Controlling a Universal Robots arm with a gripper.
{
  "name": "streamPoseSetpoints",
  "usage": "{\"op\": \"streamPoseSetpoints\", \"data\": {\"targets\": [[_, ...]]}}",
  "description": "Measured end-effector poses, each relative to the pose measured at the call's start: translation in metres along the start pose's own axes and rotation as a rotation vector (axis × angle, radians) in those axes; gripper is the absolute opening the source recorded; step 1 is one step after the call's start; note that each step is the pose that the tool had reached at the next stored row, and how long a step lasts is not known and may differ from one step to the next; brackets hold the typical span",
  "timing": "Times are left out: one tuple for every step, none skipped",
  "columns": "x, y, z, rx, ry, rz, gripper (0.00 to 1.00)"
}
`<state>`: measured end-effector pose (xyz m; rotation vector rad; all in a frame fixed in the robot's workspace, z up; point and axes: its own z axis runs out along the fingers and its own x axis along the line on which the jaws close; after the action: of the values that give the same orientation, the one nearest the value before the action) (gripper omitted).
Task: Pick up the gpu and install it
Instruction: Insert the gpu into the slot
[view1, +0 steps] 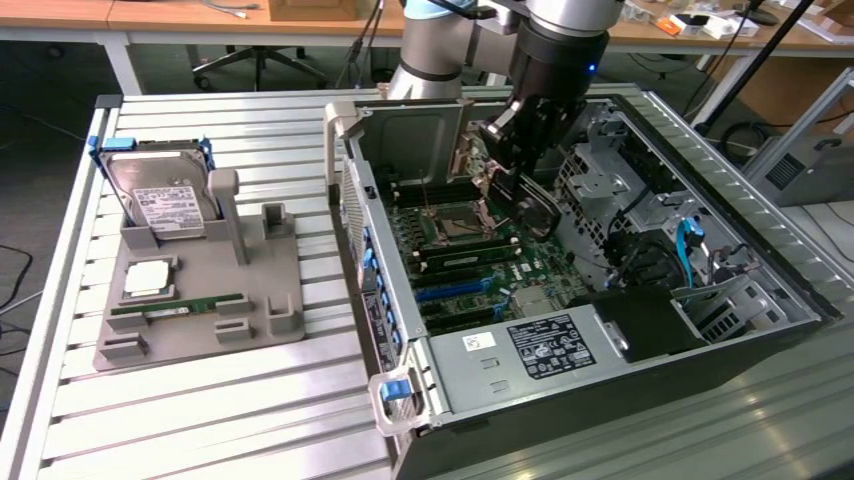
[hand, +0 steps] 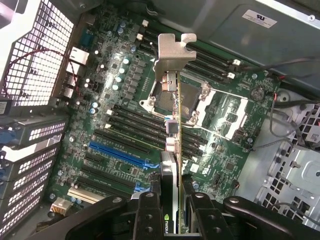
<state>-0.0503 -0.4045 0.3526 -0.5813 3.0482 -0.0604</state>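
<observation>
Gpu (hand: 172, 125) seen edge-on from the wrist: a thin dark board with a silvery bracket (hand: 171, 55) at its far end and a small green logo near the grip, its broad faces hidden. The fingers (hand: 149, 212) are clamped on its two sides, holding it upright over the motherboard (hand: 115, 95), above the processor socket and the black slots beside it; whether its edge touches a slot cannot be told. In the exterior view the arm (view1: 561, 40) reaches into the open case (view1: 400, 130) at one o'clock from the frame's middle, hiding a small part of it. At nine o'clock from the case, a grey holder (view1: 200, 320) on the counter (view1: 200, 420) carries a hard drive (view1: 160, 200) and a memory stick (view1: 180, 305).
</observation>
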Motion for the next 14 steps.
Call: {"op": "streamPoseSetpoints", "data": {"targets": [[0.0000,0.0000,0.0000,-0.0001,-0.0001,-0.002,0.27],[0.0000,0.0000,0.0000,-0.0002,-0.0002,-0.004,0.27],[0.0000,0.0000,0.0000,-0.0002,-0.0004,-0.007,0.27],[0.0000,0.0000,0.0000,-0.0003,-0.0005,-0.011,0.27],[0.0000,0.0000,0.0001,-0.0004,-0.0006,-0.012,0.27],[0.0000,0.0000,0.0000,-0.0004,-0.0007,-0.015,0.27],[0.0000,0.0000,0.0001,-0.0006,-0.0009,-0.019,0.27],[0.0000,0.0000,0.0001,-0.0007,-0.0010,-0.022,0.27],[0.0000,0.0000,0.0001,-0.0008,-0.0012,-0.025,0.27],[0.0000,0.0000,0.0001,-0.0008,-0.0013,-0.028,0.27],[0.0000,0.0000,0.0001,-0.0009,-0.0014,-0.031,0.27],[0.0000,0.0000,0.0001,-0.0010,-0.0016,-0.036,0.27],[0.0000,0.0000,0.0001,-0.0012,-0.0019,-0.040,0.27],[0.0000,0.0000,0.0001,-0.0013,-0.0020,-0.044,0.27]]}}
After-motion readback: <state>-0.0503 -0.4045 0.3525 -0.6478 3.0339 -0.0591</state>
